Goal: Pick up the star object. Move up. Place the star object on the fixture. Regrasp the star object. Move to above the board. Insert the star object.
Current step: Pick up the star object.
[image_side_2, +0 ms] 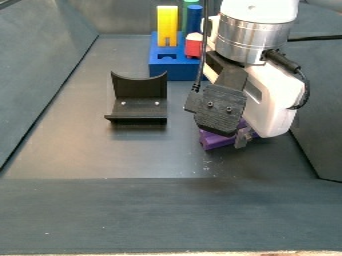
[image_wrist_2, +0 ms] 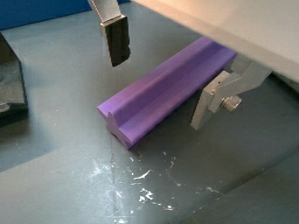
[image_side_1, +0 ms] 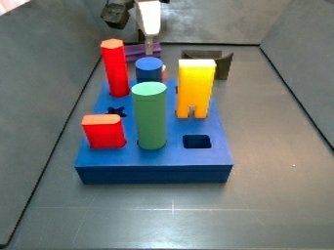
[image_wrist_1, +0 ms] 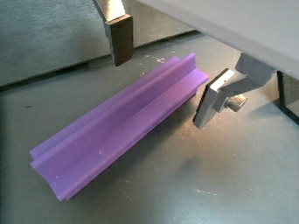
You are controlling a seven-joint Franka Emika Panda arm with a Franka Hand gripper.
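Observation:
The star object (image_wrist_1: 122, 127) is a long purple bar with a star-shaped cross-section, lying flat on the grey floor. It shows in both wrist views (image_wrist_2: 163, 94), and one end shows under the hand in a side view (image_side_2: 214, 141). My gripper (image_wrist_1: 166, 74) is open, with one finger on each side of the bar's end and not touching it (image_wrist_2: 163, 74). The fingertips are above the top of the bar. The dark fixture (image_side_2: 136, 100) stands empty to the side of the gripper. The blue board (image_side_1: 156, 161) has a star-shaped hole (image_side_1: 115, 113).
On the board stand a red hexagonal column (image_side_1: 113, 64), a blue cylinder (image_side_1: 148, 70), a green cylinder (image_side_1: 150, 115), a yellow arch block (image_side_1: 196, 86) and a red block (image_side_1: 104, 131). A square hole (image_side_1: 197, 142) is open. Grey walls enclose the floor.

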